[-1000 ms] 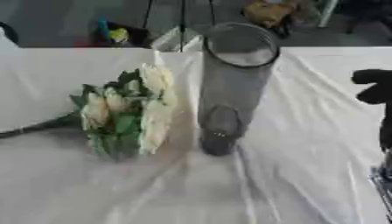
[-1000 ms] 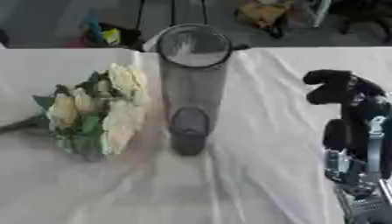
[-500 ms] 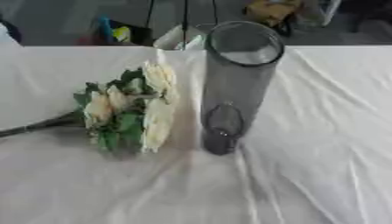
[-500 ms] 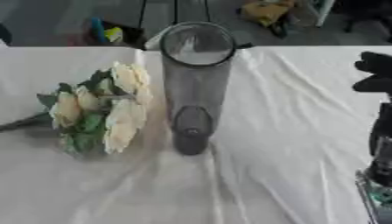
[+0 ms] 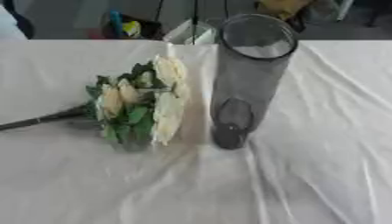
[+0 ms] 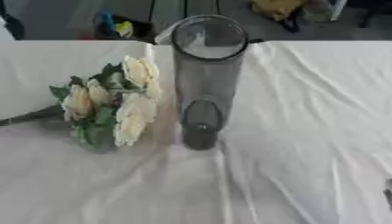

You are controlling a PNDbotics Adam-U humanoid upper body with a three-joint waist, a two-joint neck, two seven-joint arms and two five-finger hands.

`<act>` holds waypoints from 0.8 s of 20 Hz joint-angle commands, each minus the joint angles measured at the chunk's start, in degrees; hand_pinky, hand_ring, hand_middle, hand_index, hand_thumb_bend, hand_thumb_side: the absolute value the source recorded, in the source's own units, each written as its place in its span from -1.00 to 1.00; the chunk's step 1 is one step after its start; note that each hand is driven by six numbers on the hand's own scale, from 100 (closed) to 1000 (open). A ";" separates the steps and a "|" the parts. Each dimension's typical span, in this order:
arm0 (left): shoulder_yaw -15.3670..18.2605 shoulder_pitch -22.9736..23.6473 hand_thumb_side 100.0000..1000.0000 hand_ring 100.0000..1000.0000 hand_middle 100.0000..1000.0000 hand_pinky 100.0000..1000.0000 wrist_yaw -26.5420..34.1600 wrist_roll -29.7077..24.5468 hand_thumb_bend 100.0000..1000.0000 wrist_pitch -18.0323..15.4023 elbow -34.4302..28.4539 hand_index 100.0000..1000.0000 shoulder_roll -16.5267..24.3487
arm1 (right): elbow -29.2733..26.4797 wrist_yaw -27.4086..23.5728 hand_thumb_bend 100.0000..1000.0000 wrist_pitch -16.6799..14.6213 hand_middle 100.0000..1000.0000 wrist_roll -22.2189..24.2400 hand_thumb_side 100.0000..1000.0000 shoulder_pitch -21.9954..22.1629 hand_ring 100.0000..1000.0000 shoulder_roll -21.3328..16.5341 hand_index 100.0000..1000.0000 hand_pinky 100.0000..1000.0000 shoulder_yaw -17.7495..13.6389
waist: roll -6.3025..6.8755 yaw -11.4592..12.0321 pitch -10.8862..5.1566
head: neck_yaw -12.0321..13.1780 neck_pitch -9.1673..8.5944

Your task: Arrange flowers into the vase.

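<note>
A tall grey see-through vase [image 5: 245, 83] stands upright at the middle of the white-clothed table [image 5: 321, 175], its round mouth open at the top. To its left lies a bunch of cream flowers [image 5: 145, 103] with green leaves, flat on the cloth, blooms toward the vase. Its dark stem [image 5: 38, 119] runs off toward the left edge. A small gap separates the blooms from the vase. Neither of my hands shows in either view. A sliver of something dark [image 6: 388, 194] sits at the right edge of the right eye view.
The cloth is creased, with folds running from the vase base toward the front right. Beyond the table's far edge are dark floor, thin stand legs and some coloured clutter [image 5: 126, 27].
My right hand and arm, seen at the right edge one second ago, have drawn back out of view to the right. The vase and flowers have not moved.
</note>
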 commanded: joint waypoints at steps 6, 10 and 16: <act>-2.28 -3.39 1.00 1.00 0.94 1.00 -6.53 -6.64 -1.00 -6.11 5.41 1.00 1.86 | -1.12 -6.87 -1.00 1.89 -0.28 5.91 0.90 1.02 0.75 0.20 0.06 0.42 -2.29 | 0.97 -1.08 -2.50 | 0.98 1.10; -3.73 -5.68 0.95 1.00 0.96 1.00 -9.69 -9.73 -1.00 -8.31 8.50 1.00 0.95 | -1.12 -9.51 -1.00 1.79 -0.28 8.22 0.90 1.45 0.74 0.46 0.05 0.41 -3.12 | 0.70 -1.47 -2.63 | 0.82 0.81; -6.58 -8.96 0.74 1.00 1.00 1.00 -14.66 -13.39 -1.00 -10.39 11.49 1.00 -1.18 | -1.12 -11.41 -1.00 1.31 -0.29 10.11 0.90 1.72 0.74 0.81 0.05 0.41 -3.58 | 0.26 -1.81 -2.55 | 0.74 0.27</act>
